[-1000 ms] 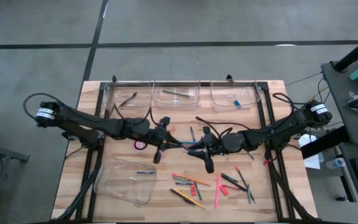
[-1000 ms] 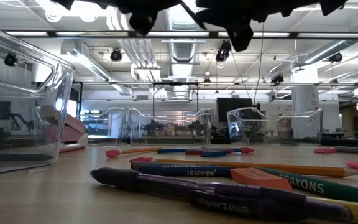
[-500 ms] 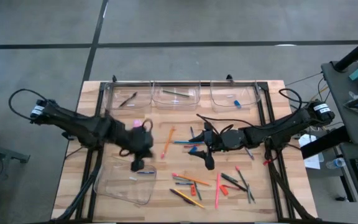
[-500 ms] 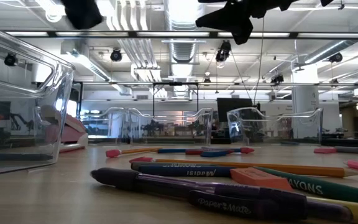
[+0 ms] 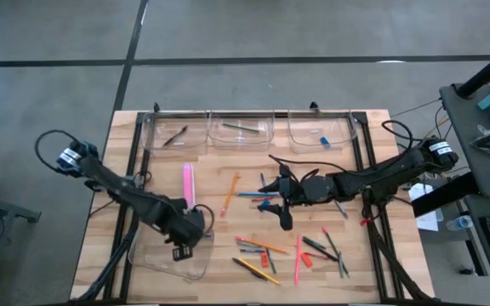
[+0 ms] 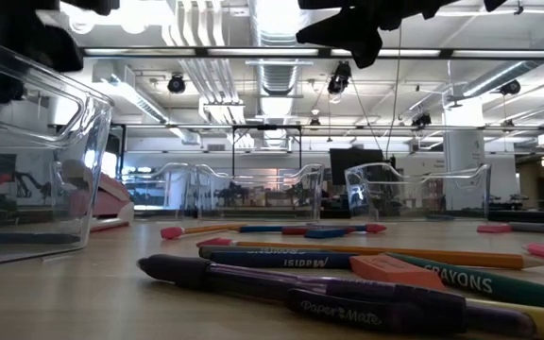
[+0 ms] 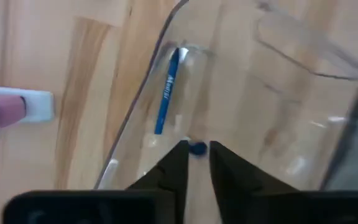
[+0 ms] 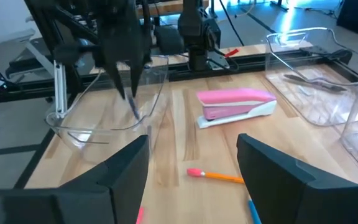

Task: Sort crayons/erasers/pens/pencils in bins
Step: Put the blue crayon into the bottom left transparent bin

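— Left gripper (image 5: 183, 244): where is it?

— Over the near-left bin (image 5: 143, 255), the clear tub standing alone at the table's (image 5: 373, 280) front left. The wrist view has the fingers (image 7: 174, 163) drawn to a narrow gap, a small blue piece (image 7: 196, 148) visible between their tips. Whether that piece is a crayon seen end-on or an eraser cannot be told.

— Anything in that tub?

— A blue crayon (image 7: 166, 93) lies on its floor, near the wall (image 7: 142, 93).

— And the right gripper (image 5: 272, 204)?

— Held above the middle of the table, fingers (image 8: 123, 171) spread wide and empty. Just beside it lie an orange pencil (image 5: 230, 194) and a few blue sticks. A pink stapler (image 5: 188, 184) lies between that pencil and the left arm.

— The other tubs?

— Three far bins (image 5: 241, 119) stand side by side along the back edge. The left one holds a dark pen (image 5: 175, 136), the middle one a slim stick (image 5: 241, 128), the right one a blue eraser (image 5: 322, 139).

— What remains loose?

— A scatter of pencils, pens and crayons (image 5: 287, 251) lies on the wood front right of centre, well apart from any tub.
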You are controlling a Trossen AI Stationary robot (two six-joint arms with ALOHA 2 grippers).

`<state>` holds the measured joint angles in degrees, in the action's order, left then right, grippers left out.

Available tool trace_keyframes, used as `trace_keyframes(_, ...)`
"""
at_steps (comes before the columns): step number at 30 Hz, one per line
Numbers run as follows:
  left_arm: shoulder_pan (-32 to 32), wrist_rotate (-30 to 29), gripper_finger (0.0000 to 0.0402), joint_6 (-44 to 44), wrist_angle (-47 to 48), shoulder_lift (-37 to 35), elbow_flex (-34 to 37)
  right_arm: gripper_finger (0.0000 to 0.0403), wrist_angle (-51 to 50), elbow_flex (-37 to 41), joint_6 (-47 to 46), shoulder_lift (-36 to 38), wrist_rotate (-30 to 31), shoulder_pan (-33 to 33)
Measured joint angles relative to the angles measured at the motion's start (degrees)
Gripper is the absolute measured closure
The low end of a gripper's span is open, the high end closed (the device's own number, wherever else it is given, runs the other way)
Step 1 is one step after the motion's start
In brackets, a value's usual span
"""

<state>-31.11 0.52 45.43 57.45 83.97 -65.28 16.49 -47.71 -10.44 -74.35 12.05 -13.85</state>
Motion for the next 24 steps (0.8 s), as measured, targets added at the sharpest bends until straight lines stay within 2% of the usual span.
trace_keyframes(6, 0.48, 2.39, 0.0260, -9.58, 3.16, 6.01, -1.39, 0.0172, -3.47, 0.18, -1.21, -0.59, 0.14, 0.02)
trace_keyframes(10, 1.49, 1.60, 0.0245, -12.77, 7.33, 5.98, -4.28, 0.0172, -4.26, 0.21, -3.04, -2.98, 1.96, 0.00)
trace_keyframes(12, 1.49, -2.15, 0.0244, -16.00, 7.03, 4.05, -5.83, 0.0172, -4.50, 0.23, -3.04, -4.71, 3.40, 0.04)
trace_keyframes(14, 1.39, -9.37, 0.0244, -18.98, 5.53, 1.19, -6.50, 0.0172, -4.45, 0.23, -3.06, -6.45, 5.37, 0.26)
trace_keyframes(16, 1.42, -18.68, 0.0243, -23.05, -3.22, -2.61, -5.75, 0.0172, -4.17, 0.23, -3.32, -8.16, 7.15, 0.51)
trace_keyframes(18, 1.50, -25.29, 0.0243, -31.80, -19.62, -6.34, -2.63, 0.0172, -3.68, 0.19, -4.92, -10.02, 9.17, 0.98)
trace_keyframes(19, 1.51, -25.58, 0.0243, -38.03, -28.37, -8.06, -0.38, 0.0172, -3.89, 0.19, -5.51, -10.83, 9.73, 1.39)
trace_keyframes(21, 1.78, -22.40, 0.0243, -49.60, -40.91, -11.01, 4.06, 0.0172, -3.99, 0.05, -6.35, -12.10, 10.01, 2.16)
trace_keyframes(24, 3.75, -20.41, 0.0243, -54.60, -55.04, -15.59, 10.87, 0.0172, -4.09, -0.01, -7.24, -12.55, 9.72, 2.93)
